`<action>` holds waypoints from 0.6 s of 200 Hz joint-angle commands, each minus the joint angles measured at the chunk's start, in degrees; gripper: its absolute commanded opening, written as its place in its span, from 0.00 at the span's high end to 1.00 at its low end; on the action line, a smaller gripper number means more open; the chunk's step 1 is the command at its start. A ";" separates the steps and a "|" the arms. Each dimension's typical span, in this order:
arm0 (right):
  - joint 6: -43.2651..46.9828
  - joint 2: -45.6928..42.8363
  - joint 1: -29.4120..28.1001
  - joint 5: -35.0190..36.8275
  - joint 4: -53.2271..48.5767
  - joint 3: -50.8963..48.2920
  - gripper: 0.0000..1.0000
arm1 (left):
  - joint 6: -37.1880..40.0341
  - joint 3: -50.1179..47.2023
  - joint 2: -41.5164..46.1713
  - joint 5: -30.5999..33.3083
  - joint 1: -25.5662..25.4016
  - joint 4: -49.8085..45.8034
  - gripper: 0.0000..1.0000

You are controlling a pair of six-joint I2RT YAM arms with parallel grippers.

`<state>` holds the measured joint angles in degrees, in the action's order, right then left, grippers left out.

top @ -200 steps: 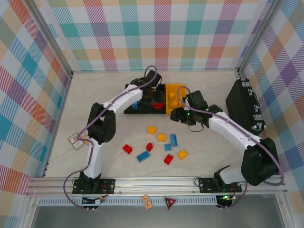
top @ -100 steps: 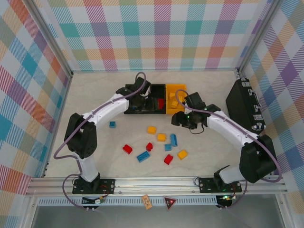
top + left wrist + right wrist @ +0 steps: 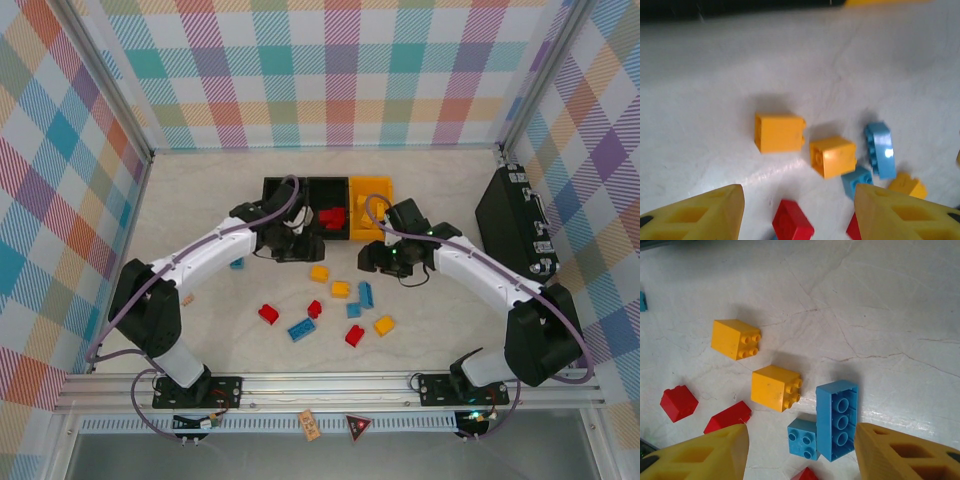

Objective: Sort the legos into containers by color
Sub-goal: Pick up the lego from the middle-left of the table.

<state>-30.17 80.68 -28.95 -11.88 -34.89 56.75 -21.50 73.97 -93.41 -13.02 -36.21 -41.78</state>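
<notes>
Top view, bins: the black bins [image 3: 305,182] and the yellow bin [image 3: 385,185] stand in a row at the far side of the bench [image 3: 200,200].
Top view, bricks: the loose bricks [image 3: 340,300] lie scattered nearer the arms.
Top view, arms: the left gripper [image 3: 298,247] and the right gripper [image 3: 375,258] hang between row and scatter.
Left wrist, jaws: spread and empty, a red brick [image 3: 792,221] low between them and a yellow brick [image 3: 779,133] ahead.
Left wrist, advice: take the red brick, since it stands free.
Right wrist, jaws: spread and empty over a long blue brick [image 3: 837,420] touching a small blue brick [image 3: 803,438].
Right wrist, advice: close across the long brick's narrow width and lift straight up, so the small one stays put.
</notes>
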 commanded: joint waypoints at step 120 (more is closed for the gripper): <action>1.46 -10.90 -3.50 -10.31 -0.76 -12.87 0.42 | 6.81 -4.29 -4.16 -2.27 -10.49 -9.28 0.31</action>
<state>-27.88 70.17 -32.45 -20.95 -36.84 44.73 -15.53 68.82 -94.52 -15.57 -44.77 -50.50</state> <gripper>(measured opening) 0.583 0.685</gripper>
